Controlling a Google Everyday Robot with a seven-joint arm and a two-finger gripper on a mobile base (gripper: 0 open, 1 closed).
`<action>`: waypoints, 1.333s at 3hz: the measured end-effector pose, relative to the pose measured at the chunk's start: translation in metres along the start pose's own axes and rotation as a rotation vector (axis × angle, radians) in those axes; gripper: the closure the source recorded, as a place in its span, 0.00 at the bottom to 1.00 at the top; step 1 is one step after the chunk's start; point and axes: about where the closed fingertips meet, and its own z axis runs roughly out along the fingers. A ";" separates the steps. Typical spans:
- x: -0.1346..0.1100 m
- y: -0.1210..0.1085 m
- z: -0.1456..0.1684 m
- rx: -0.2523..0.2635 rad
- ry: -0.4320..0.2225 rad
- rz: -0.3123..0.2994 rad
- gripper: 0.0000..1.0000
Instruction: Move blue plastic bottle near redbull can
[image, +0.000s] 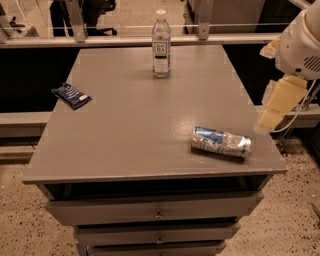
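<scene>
The blue plastic bottle (161, 45) stands upright at the far middle of the grey table (135, 125); it is clear, with a white cap and a white-and-dark label. The redbull can (220, 142), blue and silver, lies on its side near the table's front right corner. My gripper (272, 116) hangs at the end of the white arm (300, 47), off the table's right edge. It is above and to the right of the can, far from the bottle, and holds nothing.
A flat dark-blue snack packet (71, 95) lies near the table's left edge. Drawers (155, 212) are under the tabletop at the front. A metal rail (100, 40) runs behind the table. The floor is speckled.
</scene>
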 end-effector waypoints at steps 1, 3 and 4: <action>-0.020 -0.059 0.027 0.078 -0.141 0.067 0.00; -0.089 -0.166 0.084 0.157 -0.448 0.187 0.00; -0.133 -0.187 0.113 0.140 -0.564 0.224 0.00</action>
